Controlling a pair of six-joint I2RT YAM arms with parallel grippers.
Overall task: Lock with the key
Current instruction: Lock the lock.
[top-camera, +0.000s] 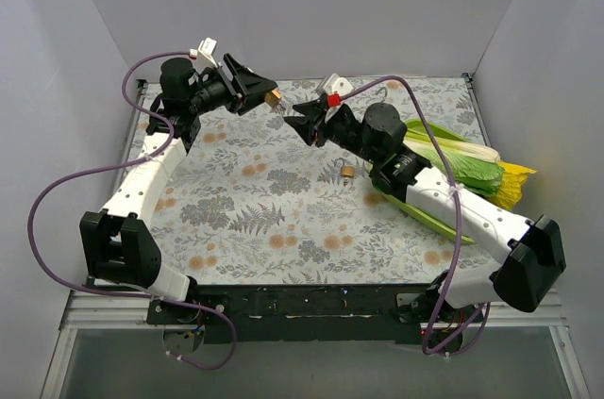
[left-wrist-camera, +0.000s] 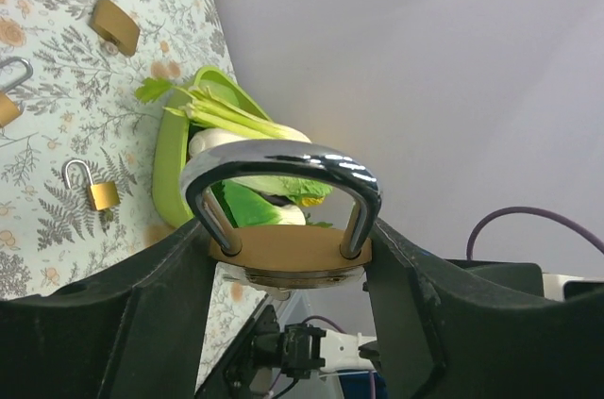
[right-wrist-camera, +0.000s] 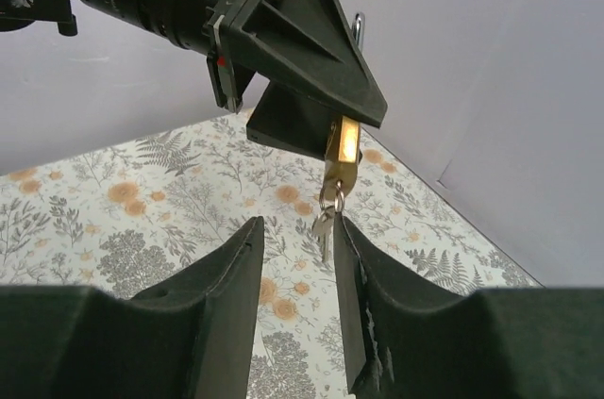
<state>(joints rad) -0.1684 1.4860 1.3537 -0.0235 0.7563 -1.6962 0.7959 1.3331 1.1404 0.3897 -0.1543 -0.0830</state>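
My left gripper (top-camera: 268, 97) is shut on a brass padlock (top-camera: 275, 97) and holds it in the air above the back of the table. In the left wrist view (left-wrist-camera: 288, 262) the padlock (left-wrist-camera: 283, 253) sits between the fingers, both legs of its silver shackle (left-wrist-camera: 283, 158) in the body. A key (right-wrist-camera: 326, 224) hangs on a ring from the padlock's (right-wrist-camera: 342, 149) underside. My right gripper (top-camera: 302, 118) is open and empty. In the right wrist view its fingertips (right-wrist-camera: 300, 229) flank the hanging key, which is close to the right finger (right-wrist-camera: 354, 257).
A flowered mat (top-camera: 264, 210) covers the table. A loose open padlock (top-camera: 349, 171) lies on it under my right arm; two more show in the left wrist view (left-wrist-camera: 92, 187). A green tray (top-camera: 425, 215) of leafy vegetables (top-camera: 453, 158) stands at the right. Grey walls enclose the table.
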